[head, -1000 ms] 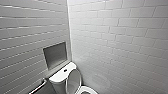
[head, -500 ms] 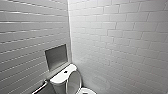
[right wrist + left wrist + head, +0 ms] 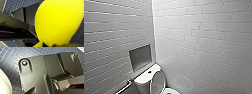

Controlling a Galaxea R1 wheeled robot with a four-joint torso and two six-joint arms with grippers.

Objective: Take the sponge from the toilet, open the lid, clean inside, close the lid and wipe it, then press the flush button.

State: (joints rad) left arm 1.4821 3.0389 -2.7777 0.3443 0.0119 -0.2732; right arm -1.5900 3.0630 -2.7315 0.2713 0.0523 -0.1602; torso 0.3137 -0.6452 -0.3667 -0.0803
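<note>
- First, from the head view: the toilet [image 3: 143,80] sits low in the corner where two walls of pale grey tiles [image 3: 201,37] meet.
- Its tank top carries a small dark round button [image 3: 149,72].
- The lid [image 3: 158,82] stands raised, upright in front of the tank, its oval face turned towards the room.
- A curved piece of the bowl rim [image 3: 170,91] shows just below the lid.
- A grey recessed niche [image 3: 140,56] is set in the left-hand wall, above and behind the tank.
- A thin bar [image 3: 124,88] runs along that wall, beside the tank.
- Next, the left wrist view: the robot's dark plate hangs over a floor of small dark blue tiles [image 3: 8,60] with pale grout.
- A curved white edge [image 3: 3,83] lies close beside the plate; I cannot tell which part of the toilet it is, if any.
- Whether the left gripper [image 3: 37,91] is wide or narrow cannot be told from this angle.
- Last, the right wrist view: the sponge [image 3: 57,22], bright yellow and rounded, sits very close to the camera.
- It is pinched thin at one end, where the right gripper [image 3: 50,45] clamps it, so it is carried clear of the floor.
- Behind the sponge lie the same dark blue tiles.
</note>
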